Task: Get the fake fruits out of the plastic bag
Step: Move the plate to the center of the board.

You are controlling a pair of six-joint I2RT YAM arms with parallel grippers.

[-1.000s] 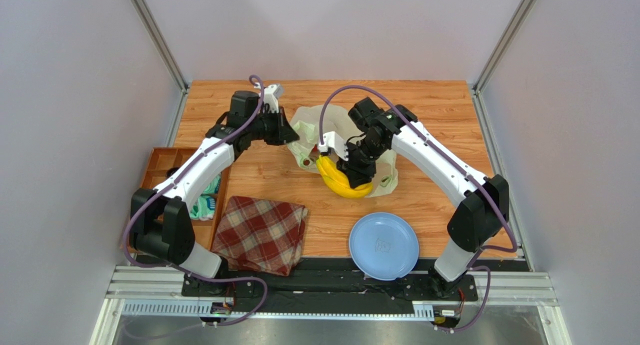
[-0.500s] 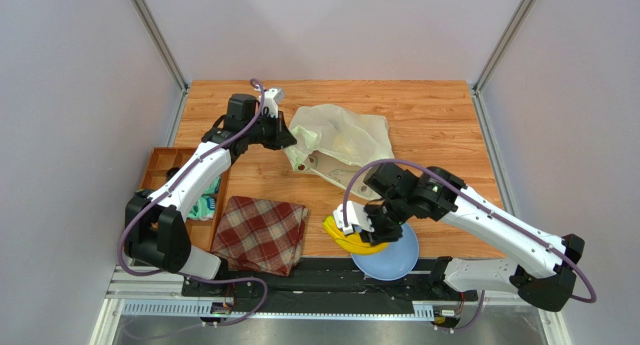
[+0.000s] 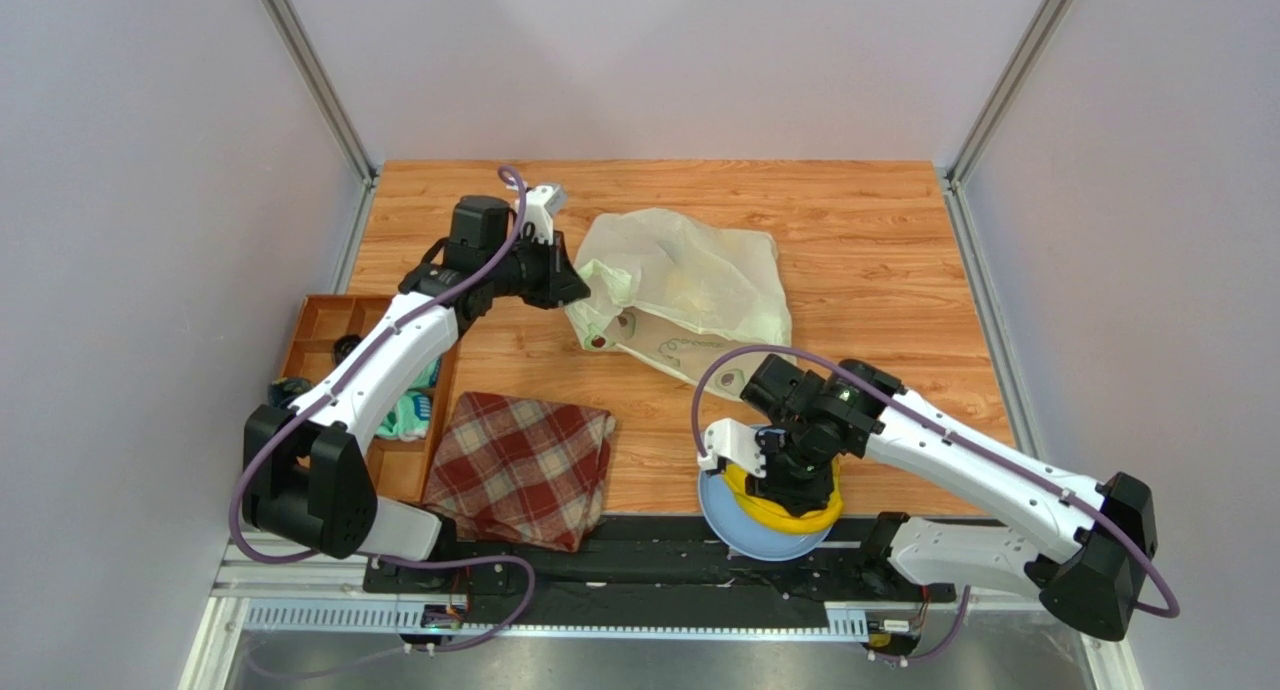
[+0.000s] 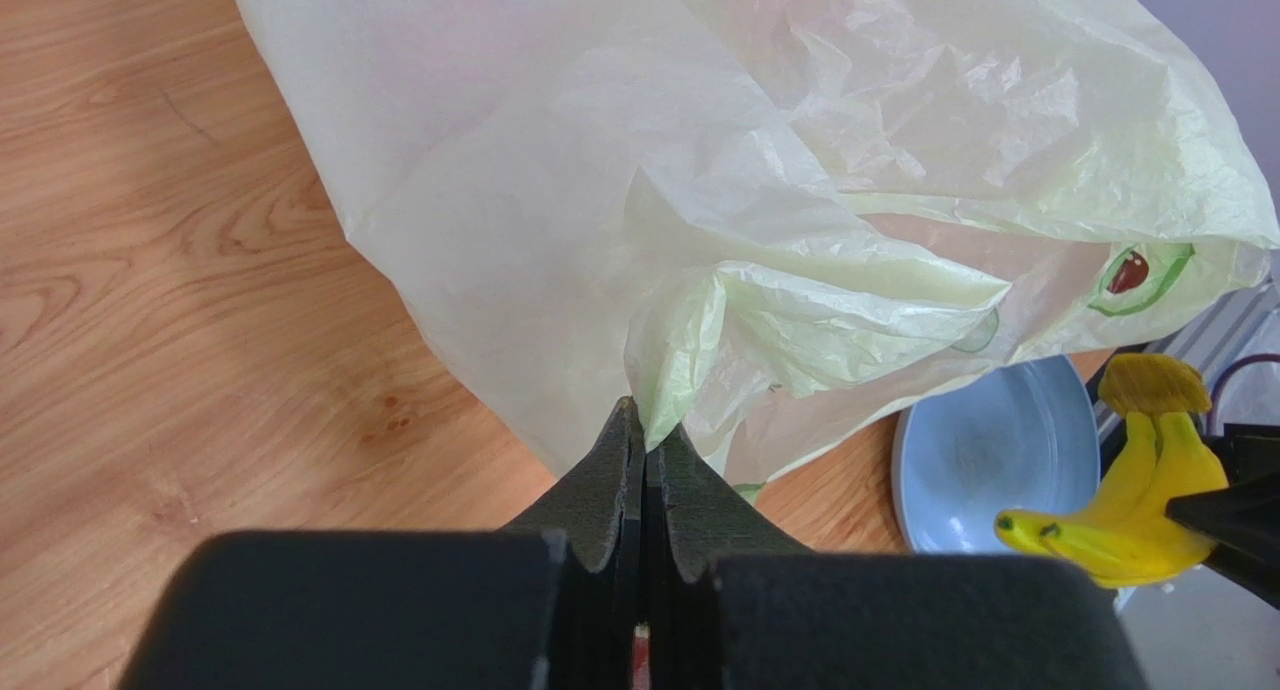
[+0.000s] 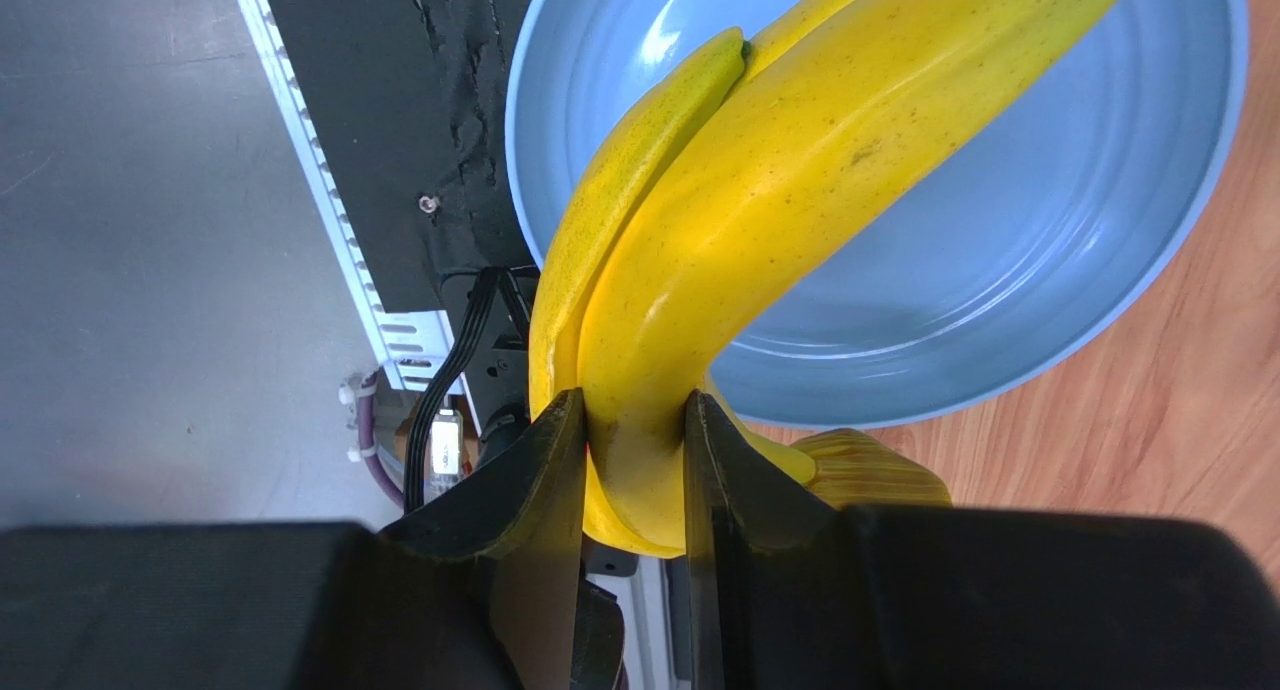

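Right now, nearest to me, the right gripper (image 5: pixel 634 420) is clamped on the banana bunch (image 5: pixel 781 165), its two fingers squeezing the yellow fruit close to the stem end. It holds the bunch over the blue plate (image 3: pixel 736 537) at the near edge of the table (image 3: pixel 872 225), just in front of the right arm's base. From the wrist camera the bananas hang across the plate's bowl; whether they touch it I can't tell from these angles.

Left of the plate, a red plaid cloth (image 3: pixel 522 468) lies folded by the near edge. Beside it, a wooden tray (image 3: pixel 338 338) sits at the table's left side.

Farther out, the plastic bag (image 3: pixel 684 293) lies crumpled around the middle of the table, its near edge close to the plate. The left gripper (image 4: pixel 643 428) sits at the bag's left corner with its fingers pressed together, pinching a fold of the thin film. The film is cloudy, so I can't make out any other fruit inside.
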